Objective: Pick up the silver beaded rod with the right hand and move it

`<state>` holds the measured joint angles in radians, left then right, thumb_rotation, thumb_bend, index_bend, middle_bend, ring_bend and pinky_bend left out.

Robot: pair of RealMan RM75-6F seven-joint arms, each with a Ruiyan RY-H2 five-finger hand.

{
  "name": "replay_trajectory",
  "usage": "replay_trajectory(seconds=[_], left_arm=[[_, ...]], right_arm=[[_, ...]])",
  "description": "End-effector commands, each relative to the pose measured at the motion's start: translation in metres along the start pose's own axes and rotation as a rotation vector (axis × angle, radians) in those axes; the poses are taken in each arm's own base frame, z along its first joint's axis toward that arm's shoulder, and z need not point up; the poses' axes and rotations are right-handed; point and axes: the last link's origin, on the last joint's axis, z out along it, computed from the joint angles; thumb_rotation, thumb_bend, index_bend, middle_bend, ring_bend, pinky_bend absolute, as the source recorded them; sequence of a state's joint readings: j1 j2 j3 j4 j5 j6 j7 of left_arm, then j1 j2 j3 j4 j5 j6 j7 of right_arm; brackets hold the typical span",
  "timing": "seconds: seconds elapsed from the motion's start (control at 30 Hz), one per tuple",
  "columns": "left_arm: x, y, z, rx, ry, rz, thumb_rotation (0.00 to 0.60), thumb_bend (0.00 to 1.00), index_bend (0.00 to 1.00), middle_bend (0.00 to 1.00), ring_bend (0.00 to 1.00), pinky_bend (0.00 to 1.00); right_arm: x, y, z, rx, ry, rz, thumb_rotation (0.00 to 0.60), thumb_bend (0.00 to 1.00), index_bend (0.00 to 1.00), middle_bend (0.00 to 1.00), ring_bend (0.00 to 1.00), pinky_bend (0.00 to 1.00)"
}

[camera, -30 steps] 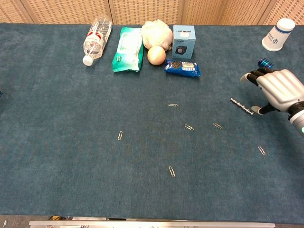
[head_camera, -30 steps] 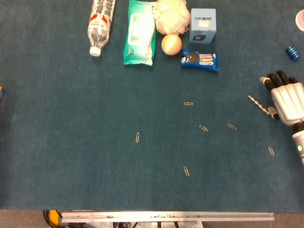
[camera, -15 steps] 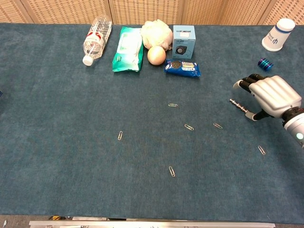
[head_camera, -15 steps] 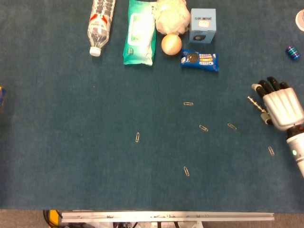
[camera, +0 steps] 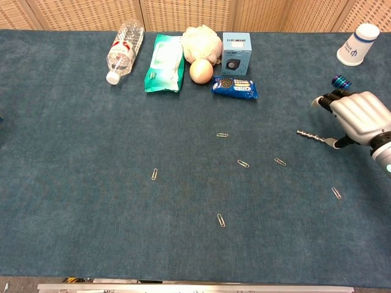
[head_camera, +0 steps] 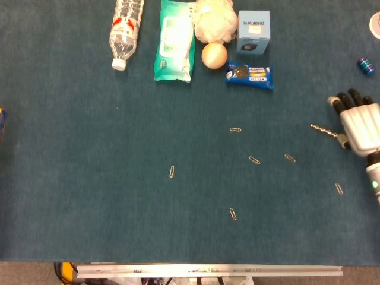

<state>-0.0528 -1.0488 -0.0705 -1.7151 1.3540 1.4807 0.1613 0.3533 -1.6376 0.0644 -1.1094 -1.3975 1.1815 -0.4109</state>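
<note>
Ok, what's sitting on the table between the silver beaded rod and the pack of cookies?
Nothing: in both views, only bare blue cloth separates the silver beaded rod from the cookie pack. The paper clips lie nearer the camera, off that line.

Blue-carpet table (camera: 79, 183), bottle (camera: 124, 50), wipes (camera: 165, 71), box (camera: 236, 46), paperclips (camera: 243, 163)

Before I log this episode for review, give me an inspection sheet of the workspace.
Surface: dark teal cloth table.
Job's things: silver beaded rod on the cloth; one end meets the right hand's thumb.
Clutter: water bottle, wipes pack, onion, cookie pack, blue box, white capped bottle, scattered paperclips.
Hands: right hand at the rod, grip unclear; left nothing seen.
Cables: black ones below the table's front edge.
Surroundings: woven panels behind.
</note>
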Motion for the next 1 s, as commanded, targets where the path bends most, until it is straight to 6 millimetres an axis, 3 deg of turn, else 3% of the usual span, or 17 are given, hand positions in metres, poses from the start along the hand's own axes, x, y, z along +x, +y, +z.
replay_trajectory(seconds=[0.03, 0.57, 1.0], left_arm=[[0.0, 0.0, 0.0, 0.001, -0.002, 0.001, 0.6, 0.42, 0.35, 0.35, 0.25, 0.41], [0.0, 0.0, 0.0, 0.002, -0.002, 0.001, 0.6, 0.42, 0.35, 0.35, 0.25, 0.41], [0.0, 0.0, 0.0, 0.001, -0.001, 0.0, 0.6, 0.42, 0.35, 0.35, 0.25, 0.41]], right_arm=[[0.003, 0.002, -0.001, -0.005, 0.01, 0.013, 0.6, 0.15, 0.27, 0.26, 0.17, 0.37], [-0.004, -0.011, -0.013, 0.056, -0.018, 0.007, 0.6, 0.15, 0.27, 0.26, 0.17, 0.37], [-0.003, -0.002, 0.004, -0.004, -0.012, -0.012, 0.6, 0.15, 0.27, 0.26, 0.17, 0.37]])
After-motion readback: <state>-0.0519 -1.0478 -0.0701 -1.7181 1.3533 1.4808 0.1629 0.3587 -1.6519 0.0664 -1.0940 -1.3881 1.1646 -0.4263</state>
